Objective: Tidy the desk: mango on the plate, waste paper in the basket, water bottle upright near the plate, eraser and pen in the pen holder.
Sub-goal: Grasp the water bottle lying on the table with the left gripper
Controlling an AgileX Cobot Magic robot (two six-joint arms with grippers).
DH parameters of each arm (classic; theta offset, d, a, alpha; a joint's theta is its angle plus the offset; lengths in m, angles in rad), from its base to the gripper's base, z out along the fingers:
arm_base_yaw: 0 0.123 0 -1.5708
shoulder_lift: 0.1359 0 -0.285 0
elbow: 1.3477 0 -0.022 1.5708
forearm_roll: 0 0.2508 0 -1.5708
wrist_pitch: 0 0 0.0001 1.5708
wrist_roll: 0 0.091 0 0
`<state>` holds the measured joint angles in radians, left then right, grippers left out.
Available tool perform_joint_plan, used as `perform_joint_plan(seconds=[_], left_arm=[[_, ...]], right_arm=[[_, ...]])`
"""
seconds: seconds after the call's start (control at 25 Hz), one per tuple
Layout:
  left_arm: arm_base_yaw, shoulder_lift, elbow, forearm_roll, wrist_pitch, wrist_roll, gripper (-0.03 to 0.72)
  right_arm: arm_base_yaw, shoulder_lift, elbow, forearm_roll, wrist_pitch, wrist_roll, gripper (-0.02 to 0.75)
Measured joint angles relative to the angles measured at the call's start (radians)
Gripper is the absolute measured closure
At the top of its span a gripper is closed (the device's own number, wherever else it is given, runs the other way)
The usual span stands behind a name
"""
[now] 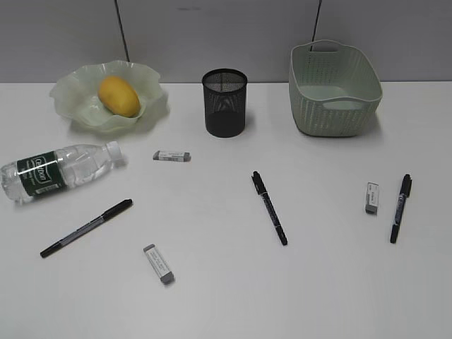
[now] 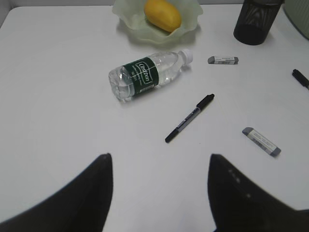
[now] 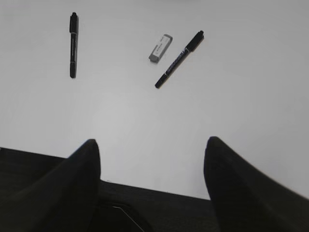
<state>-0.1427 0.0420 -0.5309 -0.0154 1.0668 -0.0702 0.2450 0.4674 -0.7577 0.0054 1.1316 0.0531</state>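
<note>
The mango [image 1: 119, 95] lies in the ruffled green plate [image 1: 70, 92]. Left of centre, the water bottle [image 1: 60, 169] lies on its side, cap toward the plate. Three pens [image 1: 86, 227] [image 1: 269, 207] [image 1: 401, 207] and three erasers [image 1: 171, 156] [image 1: 159, 263] [image 1: 372, 197] lie loose on the desk. The pen holder [image 1: 224, 102] and basket [image 1: 333, 88] stand at the back. No waste paper shows in any view. My left gripper [image 2: 159, 157] hangs open above bare desk, short of a pen [image 2: 189, 118] and the bottle [image 2: 145, 75]. My right gripper [image 3: 152, 141] is open over the desk's near edge.
In the right wrist view a pen [image 3: 73, 44], an eraser [image 3: 160, 48] and another pen [image 3: 179, 59] lie well ahead of the fingers. The desk's front edge runs dark beneath them. Neither arm shows in the exterior view.
</note>
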Motion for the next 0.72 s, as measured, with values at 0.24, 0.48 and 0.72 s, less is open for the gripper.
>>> perform_joint_plan(seconds=[0.24, 0.48, 0.72], left_arm=[[0.000, 0.000, 0.000, 0.000, 0.000, 0.000, 0.218], [0.000, 0.000, 0.000, 0.000, -0.003, 0.000, 0.226], [0.000, 0.095, -0.034, -0.001, -0.203, 0.000, 0.229]], right_arm=[[0.000, -0.181, 0.192, -0.005, -0.008, 0.000, 0.207], [0.000, -0.250, 0.222, -0.005, -0.027, -0.001, 0.207], [0.000, -0.250, 0.222, -0.012, -0.033, -0.001, 0.207]])
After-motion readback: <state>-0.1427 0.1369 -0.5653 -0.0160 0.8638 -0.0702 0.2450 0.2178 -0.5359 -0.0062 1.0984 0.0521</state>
